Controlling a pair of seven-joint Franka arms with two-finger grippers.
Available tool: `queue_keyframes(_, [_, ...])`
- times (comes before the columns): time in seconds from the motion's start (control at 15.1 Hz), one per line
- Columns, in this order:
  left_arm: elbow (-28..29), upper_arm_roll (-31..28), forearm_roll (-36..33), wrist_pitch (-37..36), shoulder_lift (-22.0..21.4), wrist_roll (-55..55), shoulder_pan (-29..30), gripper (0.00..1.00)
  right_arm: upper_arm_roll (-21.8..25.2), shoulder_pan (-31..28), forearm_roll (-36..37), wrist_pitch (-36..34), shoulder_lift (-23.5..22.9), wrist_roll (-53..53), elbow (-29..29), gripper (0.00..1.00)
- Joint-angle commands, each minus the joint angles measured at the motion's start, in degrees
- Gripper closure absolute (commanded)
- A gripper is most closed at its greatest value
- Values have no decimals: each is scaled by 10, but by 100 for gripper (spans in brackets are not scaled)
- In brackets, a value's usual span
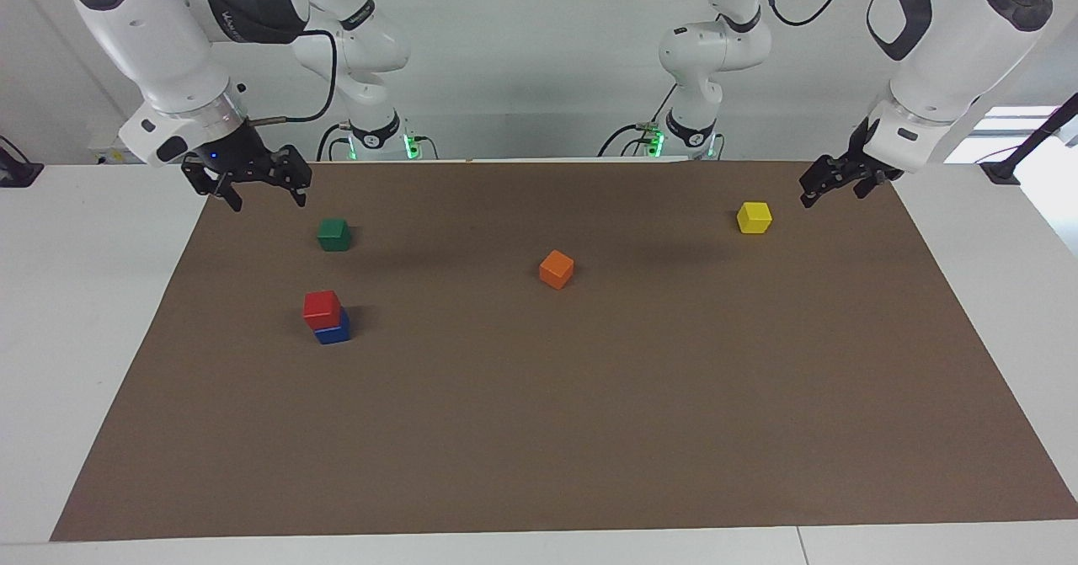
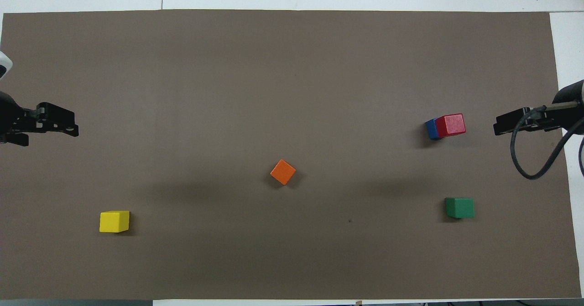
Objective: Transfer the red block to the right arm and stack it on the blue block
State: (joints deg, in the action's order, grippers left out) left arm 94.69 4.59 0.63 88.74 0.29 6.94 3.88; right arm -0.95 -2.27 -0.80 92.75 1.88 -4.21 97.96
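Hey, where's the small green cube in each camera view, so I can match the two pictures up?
Facing view: the small green cube sits upper left on the brown mat, higher than the red-on-blue stack.
Overhead view: the green cube sits lower right, below that stack.
Shared landmark: the small orange cube near the mat's middle.

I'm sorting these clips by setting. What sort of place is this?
Most likely a robotics lab bench: two white arms are mounted at a white table covered by a brown mat, with coloured cubes laid out on it, including a red block stacked on a blue block.
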Motion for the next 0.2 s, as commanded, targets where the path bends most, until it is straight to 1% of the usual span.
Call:
queue_keyframes(0.0, [1, -5, -12, -1, -6, -2, -6, 0, -5, -10, 6, 3, -4, -11, -5, 0])
queue_keyframes(0.13, [1, -4, -12, -4, -6, -2, -6, 0, -5, -10, 6, 3, -3, -11, -5, 0])
